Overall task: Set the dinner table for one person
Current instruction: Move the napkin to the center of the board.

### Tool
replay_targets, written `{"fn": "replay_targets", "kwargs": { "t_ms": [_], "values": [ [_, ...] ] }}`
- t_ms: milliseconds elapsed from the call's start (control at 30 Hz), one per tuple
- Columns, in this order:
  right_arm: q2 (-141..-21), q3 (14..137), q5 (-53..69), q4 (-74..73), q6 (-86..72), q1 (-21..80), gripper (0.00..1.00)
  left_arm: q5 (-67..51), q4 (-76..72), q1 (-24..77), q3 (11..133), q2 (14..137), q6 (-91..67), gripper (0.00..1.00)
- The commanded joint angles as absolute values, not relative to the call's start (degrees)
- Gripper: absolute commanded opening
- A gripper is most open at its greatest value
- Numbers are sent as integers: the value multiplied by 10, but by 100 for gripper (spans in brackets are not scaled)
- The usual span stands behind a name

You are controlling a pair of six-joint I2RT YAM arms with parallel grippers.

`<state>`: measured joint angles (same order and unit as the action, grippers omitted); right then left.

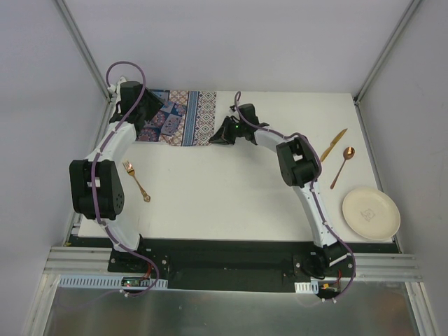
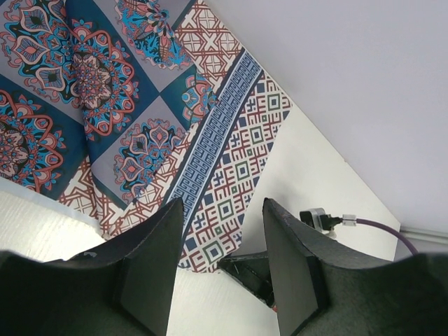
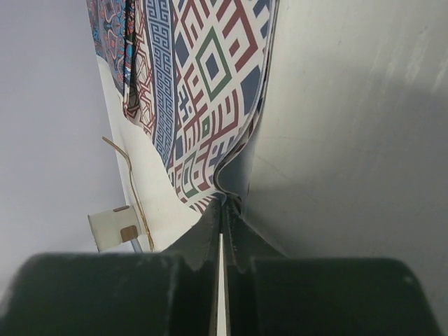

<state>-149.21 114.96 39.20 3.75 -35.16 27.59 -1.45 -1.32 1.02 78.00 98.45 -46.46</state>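
Right jaws clamped on placemat (image 3: pixel 210 84) edge; left jaws apart above it (nothing held). Drag low, slow, keeping placemat flat on tabletop (image 1: pixel 231 189).

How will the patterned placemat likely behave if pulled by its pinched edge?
Probably floppy: the placemat curls up at its edge where the right gripper pinches it. It may bunch rather than slide flat; folds show near the left gripper. It looks thin, so likely light and easy to drag across the dinner table.
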Motion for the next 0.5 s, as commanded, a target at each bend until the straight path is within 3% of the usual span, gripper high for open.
{"fn": "replay_targets", "kwargs": {
  "t_ms": [0, 467],
  "values": [
    [-1463, 1096, 354, 42, -344, 271, 1, -10, -29, 4, 773, 949, -454, 48],
    [-1143, 621, 329, 162, -285, 211, 1, -15, -29, 4, 766, 933, -458, 48]
  ]
}}
